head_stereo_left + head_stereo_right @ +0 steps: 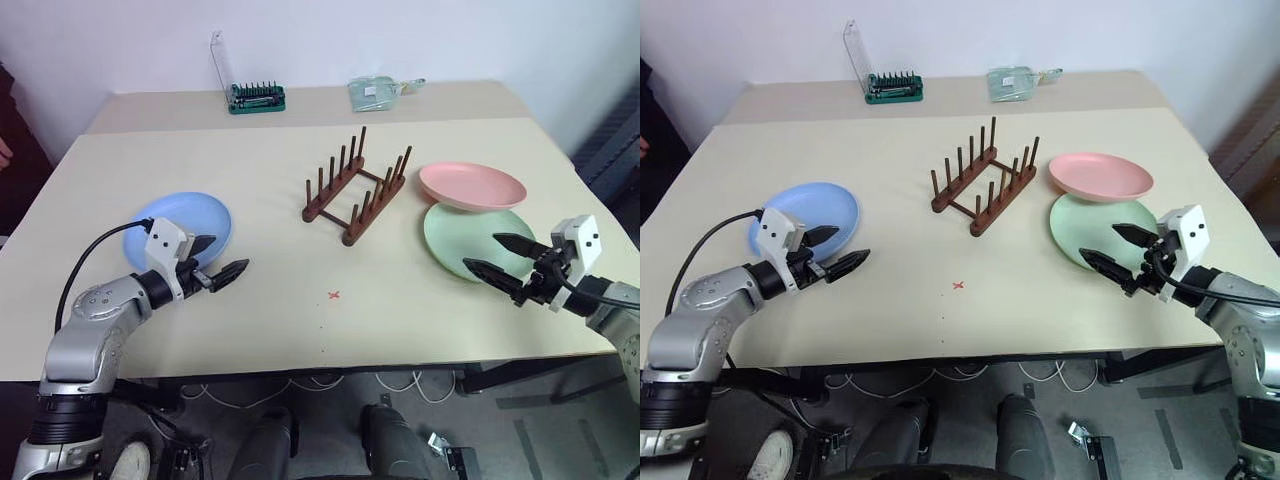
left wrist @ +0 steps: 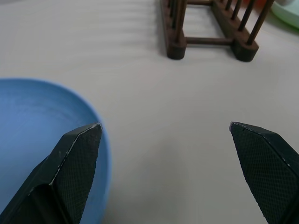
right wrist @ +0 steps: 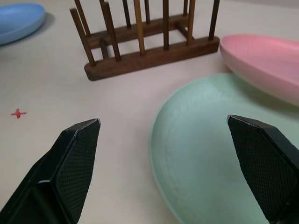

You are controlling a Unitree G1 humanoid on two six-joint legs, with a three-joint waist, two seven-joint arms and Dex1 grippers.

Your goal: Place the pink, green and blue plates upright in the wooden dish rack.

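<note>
The wooden dish rack (image 1: 357, 195) stands empty near the middle of the beige table (image 1: 270, 300), its two rails running at a slant to the table's edges. The blue plate (image 1: 185, 222) lies flat to the robot's left of the rack, well apart from it. The left gripper (image 1: 222, 258) hovers at the near right rim of this plate, jaws spread wide and holding nothing; one finger hangs over the plate's edge and the other over bare table beside it. To the robot's right of the rack, the pink plate (image 1: 472, 185) rests with its near edge overlapping the far rim of the green plate (image 1: 470, 238), which lies flat on the table. The right gripper (image 1: 507, 256) hovers at the near right part of the green plate, jaws likewise wide open and empty, one finger above the plate's surface and the other over bare table beside it, pointing toward the rack. A small red cross (image 1: 334, 295) is marked on the table in front of the rack. At the far side of the table sit a green bit holder (image 1: 256, 97) with its clear lid raised and a clear packet (image 1: 375, 92).
</note>
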